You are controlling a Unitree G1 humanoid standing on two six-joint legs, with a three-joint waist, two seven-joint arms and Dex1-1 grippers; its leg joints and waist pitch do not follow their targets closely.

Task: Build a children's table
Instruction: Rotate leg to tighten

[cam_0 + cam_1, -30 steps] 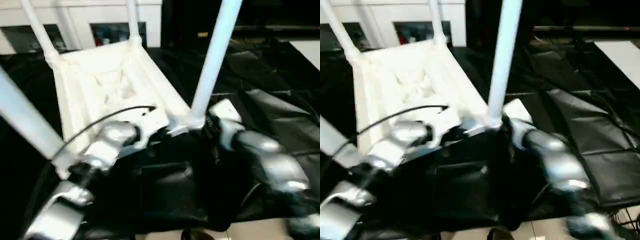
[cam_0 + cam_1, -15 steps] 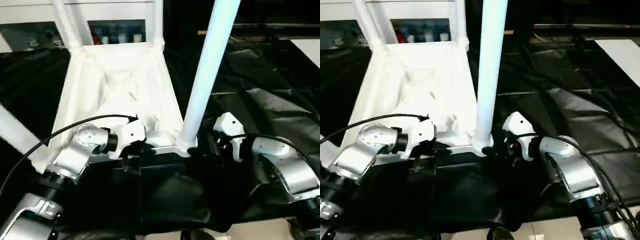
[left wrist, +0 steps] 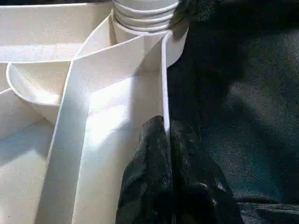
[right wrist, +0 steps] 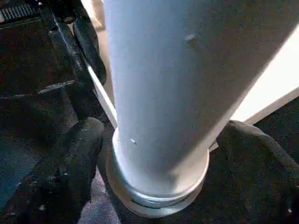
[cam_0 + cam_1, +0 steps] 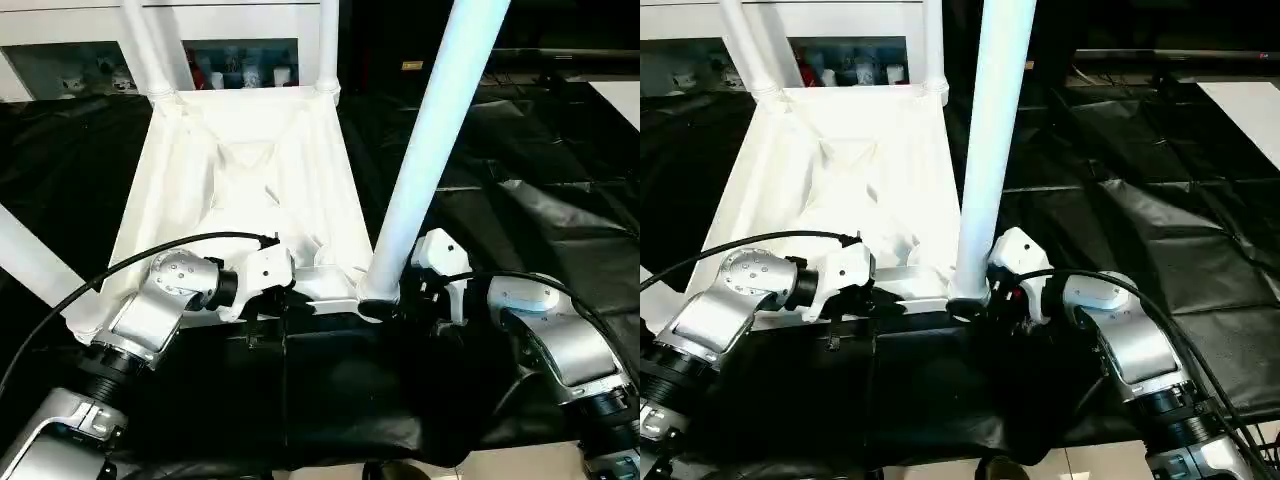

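Now the head camera is sitting much as it was a second ago, yet the upside-down tabletop (image 5: 245,180) is reading straight rather than skewed; that shift belongs to the table, not the camera. The tabletop is lying ribbed side up on the black sheeting (image 5: 530,200), with its legs standing up out of the corner sockets.

On the left, a leg (image 5: 35,265) is slanting across the picture edge, and two more far legs (image 5: 148,45) are rising in front of the white cabinet (image 5: 70,20). The left gripper (image 3: 167,140) is pinching the near rim wall of the tabletop, one black finger (image 3: 145,158) inside the rim and the other outside it, pressed against the thin wall. Compared with half a second ago, it is keeping the same hold at the same stretch of rim.

Further right, the near leg (image 5: 425,160) is standing in its corner socket (image 4: 156,186). The right gripper (image 4: 159,154) is straddling its flared base, fingers (image 4: 70,163) spread on either side and lying close against it; whether they are truly squeezing it I cannot tell. The right arm is sitting about as near the leg's base as a second ago.
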